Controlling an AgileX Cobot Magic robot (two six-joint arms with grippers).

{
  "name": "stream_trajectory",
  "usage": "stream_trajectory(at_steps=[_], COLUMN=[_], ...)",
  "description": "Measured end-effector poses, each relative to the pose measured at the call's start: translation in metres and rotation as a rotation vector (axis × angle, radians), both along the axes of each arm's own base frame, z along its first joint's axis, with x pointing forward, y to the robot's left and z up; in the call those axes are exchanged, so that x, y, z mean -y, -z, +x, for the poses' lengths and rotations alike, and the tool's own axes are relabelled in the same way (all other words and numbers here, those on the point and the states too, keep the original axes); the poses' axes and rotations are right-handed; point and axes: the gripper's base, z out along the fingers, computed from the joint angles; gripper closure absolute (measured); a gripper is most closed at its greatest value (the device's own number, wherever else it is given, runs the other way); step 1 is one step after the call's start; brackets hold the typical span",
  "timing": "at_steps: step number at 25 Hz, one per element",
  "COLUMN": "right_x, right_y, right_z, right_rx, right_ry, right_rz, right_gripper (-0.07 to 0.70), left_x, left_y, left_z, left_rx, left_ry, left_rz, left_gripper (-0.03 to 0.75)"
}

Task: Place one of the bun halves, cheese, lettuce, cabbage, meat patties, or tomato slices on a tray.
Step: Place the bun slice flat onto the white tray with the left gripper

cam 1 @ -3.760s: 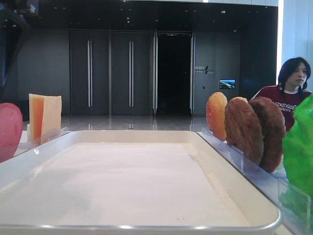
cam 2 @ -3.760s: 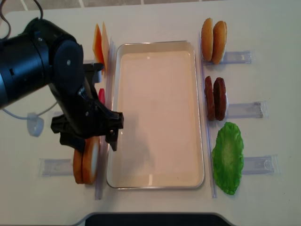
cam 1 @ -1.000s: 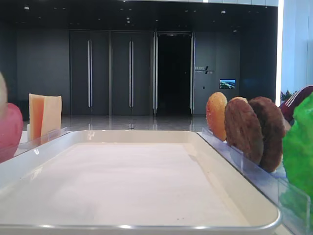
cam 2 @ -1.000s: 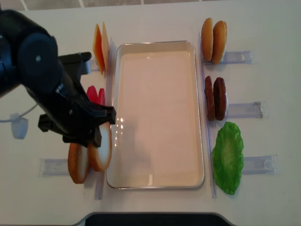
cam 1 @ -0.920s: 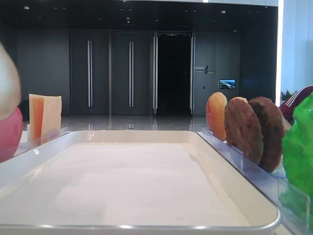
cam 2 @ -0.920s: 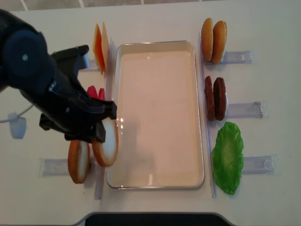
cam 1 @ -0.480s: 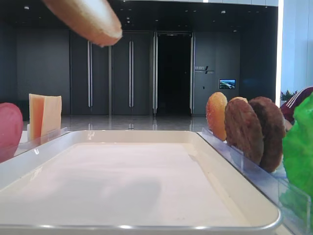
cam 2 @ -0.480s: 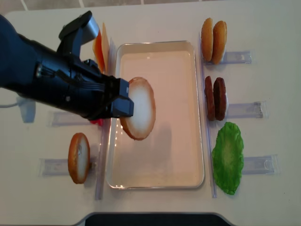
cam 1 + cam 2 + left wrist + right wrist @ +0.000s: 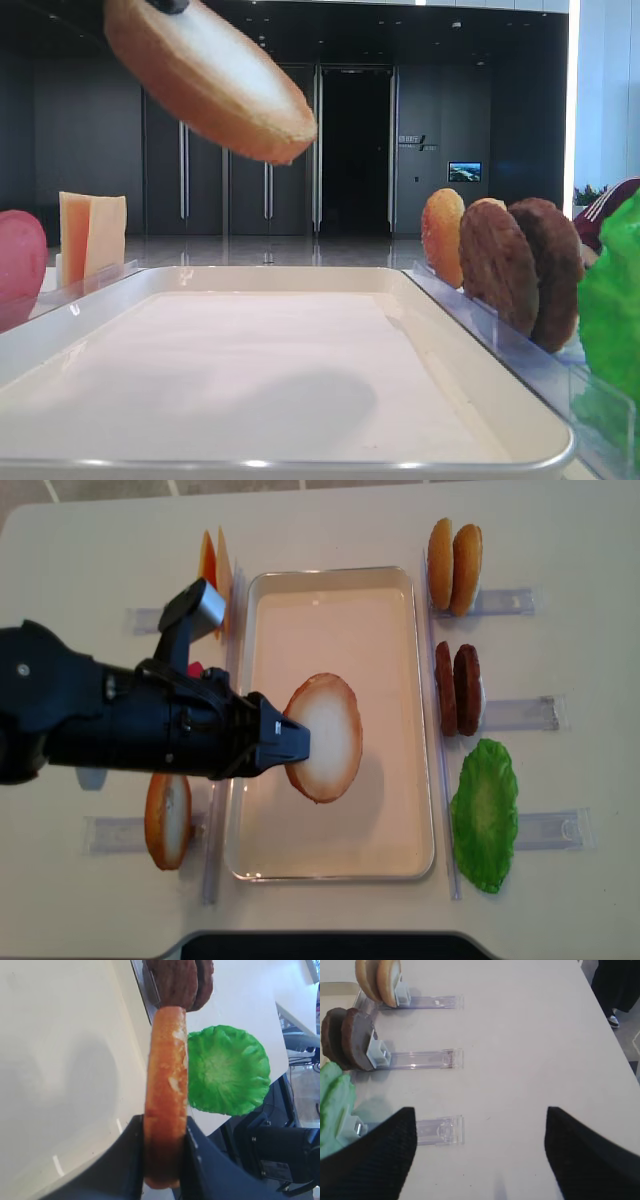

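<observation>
The left black claw (image 9: 292, 742) is clenching the round golden-crusted bun half with the pale flat face (image 9: 325, 737) by its edge, tilted above the shallow white rectangular tray (image 9: 400, 578) beneath it, so releasing from here is risking a roll or bounce.

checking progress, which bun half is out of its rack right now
The bun half gripped by the left hand, held tilted above the tray with its pale face up. The other three stand on edge in racks.
</observation>
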Motion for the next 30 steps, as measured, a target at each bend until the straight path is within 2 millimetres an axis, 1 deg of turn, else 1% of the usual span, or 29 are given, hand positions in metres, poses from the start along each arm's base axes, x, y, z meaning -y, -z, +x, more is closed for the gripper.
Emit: stream_trajectory(at_steps=[7,12,14,18,23,30], right_x=[0.0,0.0,0.0,0.0,0.0,0.0], right_y=[0.0,0.0,0.0,0.0,0.0,0.0], right_z=[0.0,0.0,0.0,0.0,0.0,0.0], right_rx=[0.0,0.0,0.0,0.0,0.0,0.0], right_ry=[0.0,0.0,0.0,0.0,0.0,0.0], right_rz=[0.0,0.0,0.0,0.0,0.0,0.0], right_gripper=[0.097,0.097,0.097,0.097,0.097,0.097], left_x=[-0.012,-0.005,0.0,0.004,0.005,0.006], left_y=[0.028,0.051,0.06,0.075,0.088,0.099], left_z=[0.02,0.033,0.036,0.041,0.043,0.046], left_rx=[-0.067,-0.119,-0.141,-0.185,-0.229,-0.247], left_ry=[-0.069,-0.059,-0.042,-0.044,-0.054,-0.047], left_rz=[0.014,-0.013,-0.045,-0.055,-0.042,-0.029], left_gripper=[0.568,0.568,0.569,0.57,0.57,0.57])
